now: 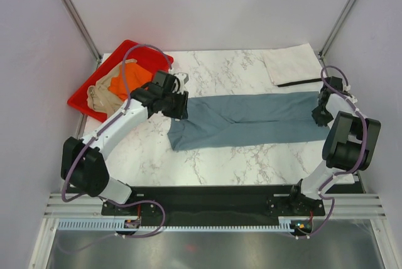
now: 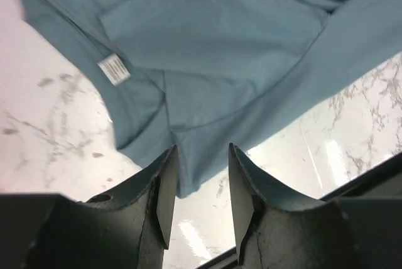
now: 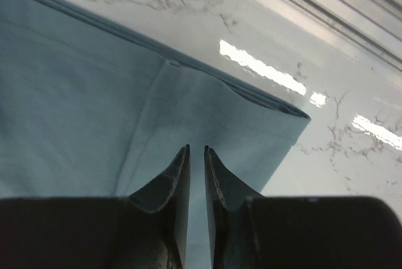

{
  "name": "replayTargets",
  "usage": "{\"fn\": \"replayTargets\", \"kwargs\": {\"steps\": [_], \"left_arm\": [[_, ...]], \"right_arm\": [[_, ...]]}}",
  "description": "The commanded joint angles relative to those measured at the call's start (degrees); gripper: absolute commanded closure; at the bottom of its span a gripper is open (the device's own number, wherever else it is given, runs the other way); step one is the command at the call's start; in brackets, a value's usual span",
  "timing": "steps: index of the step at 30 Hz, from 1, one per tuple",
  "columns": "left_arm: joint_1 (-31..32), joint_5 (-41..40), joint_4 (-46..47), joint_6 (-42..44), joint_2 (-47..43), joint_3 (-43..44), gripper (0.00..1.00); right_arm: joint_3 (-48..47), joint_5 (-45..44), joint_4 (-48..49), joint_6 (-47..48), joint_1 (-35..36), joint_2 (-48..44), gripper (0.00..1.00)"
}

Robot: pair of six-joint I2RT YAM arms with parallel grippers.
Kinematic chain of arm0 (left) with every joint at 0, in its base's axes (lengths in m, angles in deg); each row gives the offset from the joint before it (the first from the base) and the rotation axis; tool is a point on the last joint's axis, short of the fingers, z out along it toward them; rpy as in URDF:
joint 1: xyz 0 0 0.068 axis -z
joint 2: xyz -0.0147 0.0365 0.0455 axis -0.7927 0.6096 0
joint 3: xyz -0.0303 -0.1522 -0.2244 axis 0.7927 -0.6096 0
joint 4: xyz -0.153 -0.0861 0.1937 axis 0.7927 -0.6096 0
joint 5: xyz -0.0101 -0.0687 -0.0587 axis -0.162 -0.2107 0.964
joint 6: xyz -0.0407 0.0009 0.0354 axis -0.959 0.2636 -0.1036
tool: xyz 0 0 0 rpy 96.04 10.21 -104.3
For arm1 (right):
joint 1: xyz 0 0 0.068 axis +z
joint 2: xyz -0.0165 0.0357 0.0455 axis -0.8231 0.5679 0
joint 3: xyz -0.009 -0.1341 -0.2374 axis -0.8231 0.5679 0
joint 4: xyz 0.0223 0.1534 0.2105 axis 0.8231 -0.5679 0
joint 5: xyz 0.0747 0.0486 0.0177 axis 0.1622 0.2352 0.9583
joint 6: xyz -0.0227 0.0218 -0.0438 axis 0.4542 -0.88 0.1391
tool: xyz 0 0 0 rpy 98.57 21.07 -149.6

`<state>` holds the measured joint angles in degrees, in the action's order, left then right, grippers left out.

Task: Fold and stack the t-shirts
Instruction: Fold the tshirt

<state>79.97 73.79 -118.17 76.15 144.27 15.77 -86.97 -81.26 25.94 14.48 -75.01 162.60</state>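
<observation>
The slate blue-grey t-shirt [image 1: 251, 121] lies flat as a long strip across the middle of the marble table. My left gripper [image 1: 179, 102] is over its left end. In the left wrist view this gripper [image 2: 202, 149] is open, with the shirt [image 2: 220, 49] lying well below the empty jaws. My right gripper [image 1: 320, 113] is at the shirt's right end. In the right wrist view it [image 3: 196, 149] is nearly closed, with the shirt [image 3: 75, 93] in the narrow gap. The orange t-shirt [image 1: 119, 83] and the tan t-shirt [image 1: 100, 98] lie crumpled in the tray. The off-white t-shirt [image 1: 292, 65] lies folded at the back right.
The red tray [image 1: 81, 100] sits at the back left corner of the table. A white label [image 2: 114, 70] shows on the blue-grey shirt near the left gripper. A dark strip [image 1: 301, 83] lies along the off-white shirt's near edge. Grey walls close in on both sides.
</observation>
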Motion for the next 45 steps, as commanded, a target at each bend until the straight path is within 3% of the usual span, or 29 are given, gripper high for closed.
{"fn": "replayTargets", "kwargs": {"steps": [1,5,13,23,27,31,32,37,45], "left_arm": [[0.24,5.85,3.75,-7.17,-0.10,-7.43,0.55],[0.33,1.57,7.19,-12.27,1.99,-14.11,0.56],[0.33,-10.23,6.31,-13.95,3.50,-20.27,0.57],[0.33,-16.12,1.05,-14.48,0.52,-21.42,0.58],[0.33,-14.29,-0.02,-14.74,-3.87,-21.24,0.58],[0.42,-6.39,2.61,-14.92,-7.75,-19.05,0.58],[0.42,-1.76,4.01,-15.18,-8.01,-18.96,0.57],[0.42,5.40,11.66,-17.64,-5.04,-20.01,0.56],[0.42,-0.21,11.85,-20.01,-0.89,-25.98,0.62]], "right_arm": [[2.10,-0.88,-0.63,0.09,-0.07,-0.02,0.78],[4.73,-6.06,1.65,0.17,-0.51,0.68,0.78],[9.39,-10.46,1.48,-1.40,-1.04,-1.51,0.77],[13.09,-10.74,0.43,-2.55,-2.18,-7.74,0.63],[11.86,-8.36,-0.63,-0.97,-3.06,-11.70,0.62],[9.58,-5.29,-0.71,-0.26,-3.15,-11.63,0.62],[8.70,-5.11,-1.15,-0.44,-3.15,-11.10,0.63],[10.09,-5.81,1.99,-0.53,-4.64,-8.11,0.64],[12.38,-6.69,3.06,0.17,-7.63,-4.32,0.65]]}}
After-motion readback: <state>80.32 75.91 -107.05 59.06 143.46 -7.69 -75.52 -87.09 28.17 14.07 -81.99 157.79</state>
